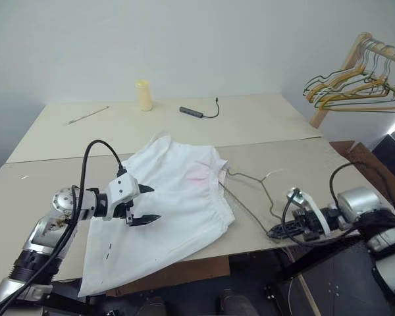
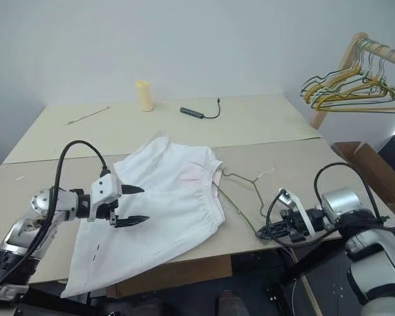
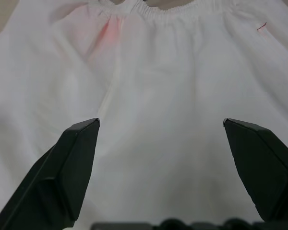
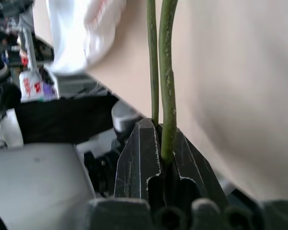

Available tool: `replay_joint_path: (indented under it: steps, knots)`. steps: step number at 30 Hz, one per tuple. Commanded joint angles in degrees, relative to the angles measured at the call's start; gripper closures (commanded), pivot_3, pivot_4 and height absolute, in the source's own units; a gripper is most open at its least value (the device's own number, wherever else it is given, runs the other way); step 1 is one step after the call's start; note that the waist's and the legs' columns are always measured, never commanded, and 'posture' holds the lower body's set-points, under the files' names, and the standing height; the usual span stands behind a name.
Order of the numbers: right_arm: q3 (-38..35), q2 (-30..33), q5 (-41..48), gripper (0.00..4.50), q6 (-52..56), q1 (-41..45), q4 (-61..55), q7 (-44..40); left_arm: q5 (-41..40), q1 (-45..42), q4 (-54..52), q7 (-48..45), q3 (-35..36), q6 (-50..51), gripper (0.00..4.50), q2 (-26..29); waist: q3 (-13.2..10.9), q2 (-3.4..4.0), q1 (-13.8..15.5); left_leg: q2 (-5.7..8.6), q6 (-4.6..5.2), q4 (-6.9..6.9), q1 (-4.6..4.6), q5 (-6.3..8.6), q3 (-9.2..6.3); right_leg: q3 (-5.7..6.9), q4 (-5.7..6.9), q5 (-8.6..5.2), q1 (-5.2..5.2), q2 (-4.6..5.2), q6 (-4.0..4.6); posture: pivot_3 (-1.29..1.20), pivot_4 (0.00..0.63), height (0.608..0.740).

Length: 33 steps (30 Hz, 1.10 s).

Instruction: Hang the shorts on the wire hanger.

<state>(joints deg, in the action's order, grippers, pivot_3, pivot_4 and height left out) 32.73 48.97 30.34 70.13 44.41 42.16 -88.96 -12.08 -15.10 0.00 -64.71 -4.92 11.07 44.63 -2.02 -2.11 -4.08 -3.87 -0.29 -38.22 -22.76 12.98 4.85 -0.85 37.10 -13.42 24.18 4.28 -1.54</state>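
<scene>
My right hand pinches the wire hanger at the counter edge, my left hand spread over the shorts; next I judge feeding hanger into waistband.

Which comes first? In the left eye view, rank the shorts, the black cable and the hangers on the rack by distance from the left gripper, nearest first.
1. The shorts: right under the left gripper.
2. The black cable: far side of the table, beside the yellow cylinder.
3. The hangers on the rack: far right, past the table.
</scene>
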Motion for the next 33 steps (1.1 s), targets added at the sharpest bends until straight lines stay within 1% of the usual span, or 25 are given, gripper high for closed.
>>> replay_joint_path:
  steps: [1,5,9,12,14,18,23,27,30,33]
  knots:
    - [2.89,-1.81,-0.47,4.5,-3.83,5.21,6.8,-3.54,0.62,-0.53,-0.79,0.77,0.17,-1.12,0.02,-0.32,0.0,0.0,0.04,0.0,0.0,0.0,0.0,0.0,-0.01,0.0,0.0,0.05,0.0,-0.01,0.08,-0.02,0.0,0.74]
    - [8.13,-3.55,0.42,4.5,-5.91,7.85,9.85,-3.54,0.79,0.62,-2.09,1.69,0.58,-0.69,0.02,-0.28,0.0,0.0,0.31,0.0,0.0,-0.01,-0.1,0.0,-0.03,0.01,0.0,0.06,0.05,0.0,0.1,0.01,0.0,0.74]
    - [11.77,-4.48,2.43,4.5,-7.45,8.93,11.08,-3.54,0.88,2.47,-3.26,2.71,1.13,-0.49,0.02,0.17,0.0,0.01,0.76,0.01,0.0,-0.01,-0.14,0.0,-0.02,0.01,-0.01,0.06,0.07,0.02,0.1,0.03,0.0,0.74]
    - [12.37,-5.84,2.57,4.5,-9.35,10.93,14.13,-3.54,0.88,3.22,-3.77,3.27,1.27,-0.3,0.02,0.35,0.0,0.03,1.01,-0.01,0.0,-0.01,-0.08,0.0,-0.02,0.01,0.03,0.07,0.06,0.0,0.11,0.04,0.0,0.74]
    - [12.2,-7.33,1.15,4.5,-11.45,12.38,17.56,-3.54,1.29,3.33,-3.94,3.59,0.96,-0.39,0.02,0.56,0.0,0.05,1.16,-0.02,0.0,-0.01,-0.06,0.0,-0.01,0.01,0.07,0.08,0.07,-0.01,0.12,0.04,0.0,0.74]
    - [9.96,-10.44,-2.07,4.5,-15.14,14.21,24.14,-3.54,1.43,2.9,-5.06,3.83,0.59,0.21,0.02,0.6,0.01,0.06,1.73,-0.03,0.0,-0.02,-0.05,0.0,-0.02,0.02,0.09,0.09,0.06,-0.03,0.14,0.05,0.0,0.74]
    - [8.22,-11.81,-3.25,4.5,-16.04,15.6,26.28,-3.54,1.0,2.31,-5.45,3.57,0.73,0.88,0.02,0.45,0.0,0.07,2.51,0.0,0.0,-0.04,-0.16,0.0,-0.01,0.02,0.06,0.08,0.1,0.0,0.12,0.05,0.0,0.74]
    - [2.24,-13.36,-7.7,4.5,-16.63,17.35,31.39,-3.54,1.57,2.4,-5.08,3.51,0.29,0.47,0.02,0.42,0.0,0.08,2.83,-0.02,0.0,-0.04,-0.12,0.0,-0.01,0.02,0.09,0.09,0.11,-0.02,0.14,0.05,0.0,0.74]
    - [-2.82,-13.92,-10.47,4.5,-17.27,17.74,33.07,-3.17,1.77,2.23,-4.99,3.56,-0.02,0.41,0.02,0.17,0.0,0.09,3.11,-0.02,0.0,-0.04,-0.11,0.0,-0.01,0.03,0.1,0.09,0.1,-0.03,0.14,0.04,0.0,0.74]
    - [-7.81,-14.55,-12.32,4.5,-18.45,17.85,33.11,0.31,1.91,1.94,-4.59,3.7,-0.25,0.23,0.02,-0.2,0.0,0.09,3.23,-0.01,0.0,-0.05,-0.13,0.0,-0.01,0.03,0.09,0.09,0.1,-0.02,0.14,0.04,0.0,0.74]
